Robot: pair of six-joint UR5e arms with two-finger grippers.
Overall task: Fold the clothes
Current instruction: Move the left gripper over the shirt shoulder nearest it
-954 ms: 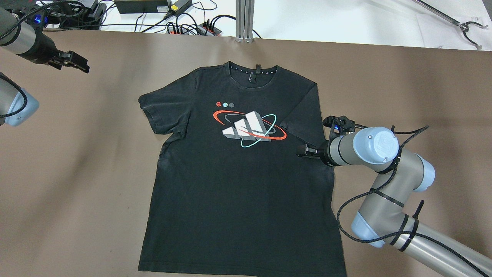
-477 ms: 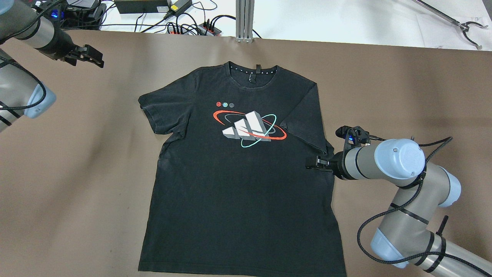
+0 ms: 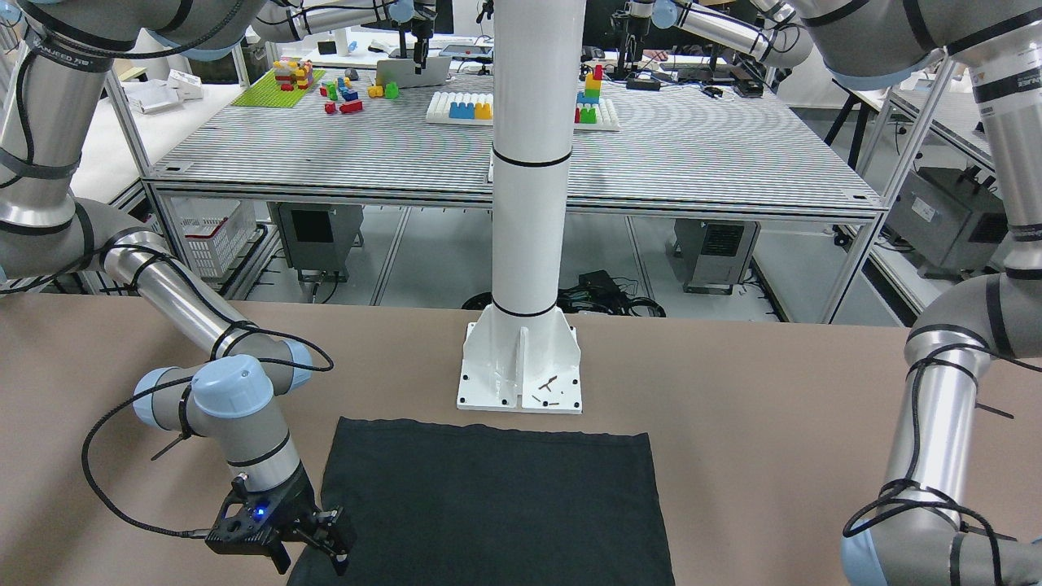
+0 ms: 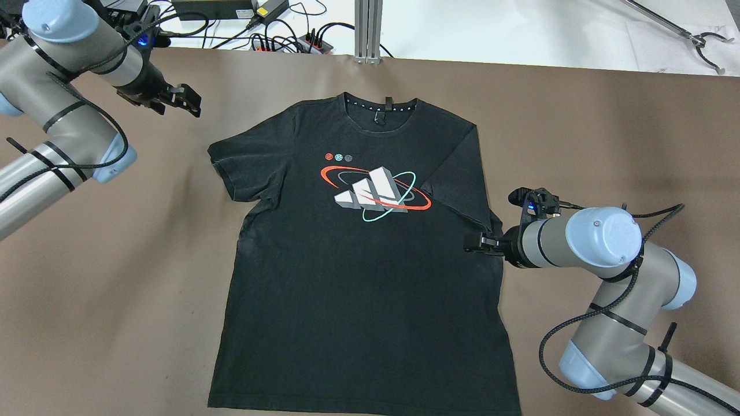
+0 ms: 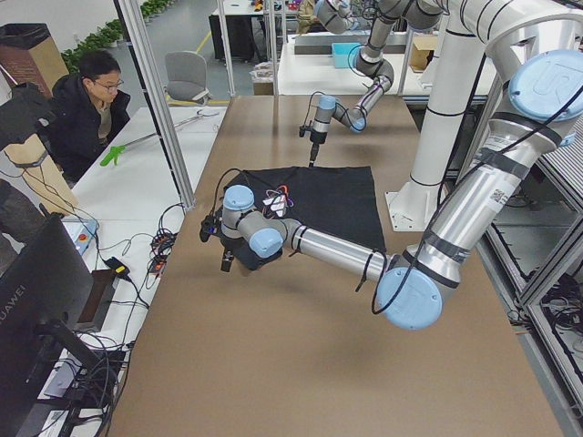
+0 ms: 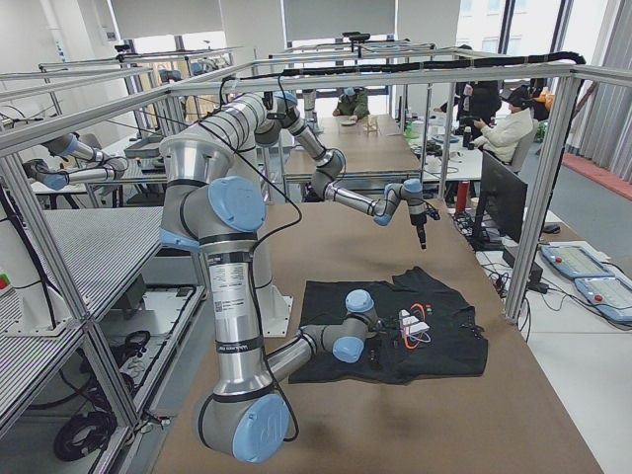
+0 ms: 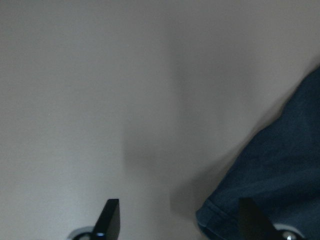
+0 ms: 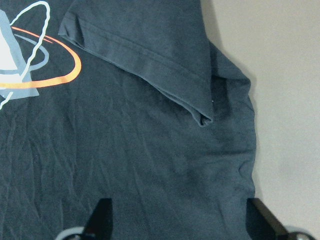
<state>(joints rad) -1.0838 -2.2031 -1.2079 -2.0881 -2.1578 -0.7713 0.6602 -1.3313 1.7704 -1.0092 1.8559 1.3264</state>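
The clothes are one black T-shirt (image 4: 364, 283) with a red, teal and white print, lying flat and face up on the brown table, collar at the far side. Its hem end shows near the pillar (image 3: 496, 496). My right gripper (image 4: 471, 244) is open, low over the shirt's right side seam just below the right sleeve (image 8: 140, 60); its fingers (image 8: 100, 217) stand wide apart above the fabric. My left gripper (image 4: 188, 105) is open above bare table, beyond the left sleeve (image 4: 234, 164), whose hem corner (image 7: 270, 180) lies near one fingertip.
A white pillar on a base plate (image 3: 521, 366) stands at the shirt's hem end. An aluminium post (image 4: 368, 29), cables and power strips (image 4: 277, 40) line the far edge. A person (image 5: 86, 100) sits past the table's far side.
My left arm has swung in from the view's left edge toward the shirt's left sleeve. My right gripper has drawn back slightly, toward the shirt's right edge.
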